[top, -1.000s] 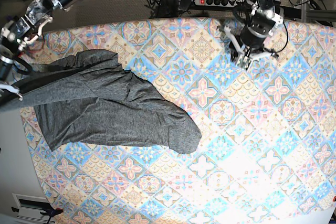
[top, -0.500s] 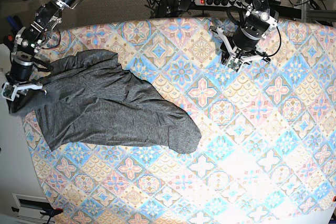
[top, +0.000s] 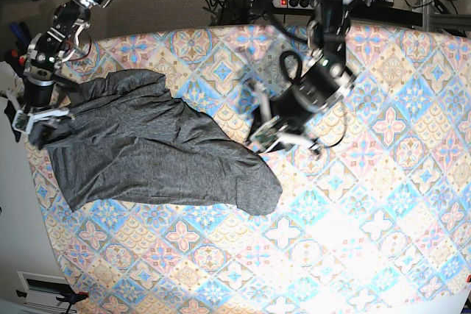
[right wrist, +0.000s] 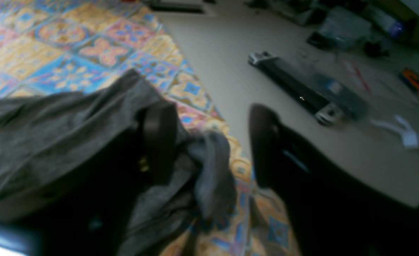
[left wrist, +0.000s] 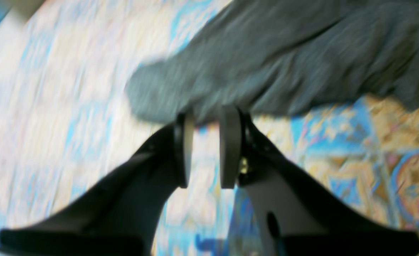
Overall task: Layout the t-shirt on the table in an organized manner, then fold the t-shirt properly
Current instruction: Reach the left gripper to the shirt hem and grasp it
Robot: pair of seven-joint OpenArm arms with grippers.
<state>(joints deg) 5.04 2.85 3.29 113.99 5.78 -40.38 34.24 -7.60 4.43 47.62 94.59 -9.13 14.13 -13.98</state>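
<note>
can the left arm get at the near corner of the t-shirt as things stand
Probably yes. The left gripper hangs just short of the t-shirt, its jaws slightly parted and empty, and only bare table lies between it and the fabric's rounded corner. Nothing blocks the way, though the wrist view is blurred.

Both wrist views are smeared with blur. Glare whitens the table (top: 346,240) at lower right of the base view.

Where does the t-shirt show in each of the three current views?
Base: t-shirt spread across the left of the table.
Left wrist: top, its edge just beyond the left pincer.
Right wrist: left and bottom centre, bunched at the table edge.
Shared landmark: the patterned tablecloth under the shirt.
</note>
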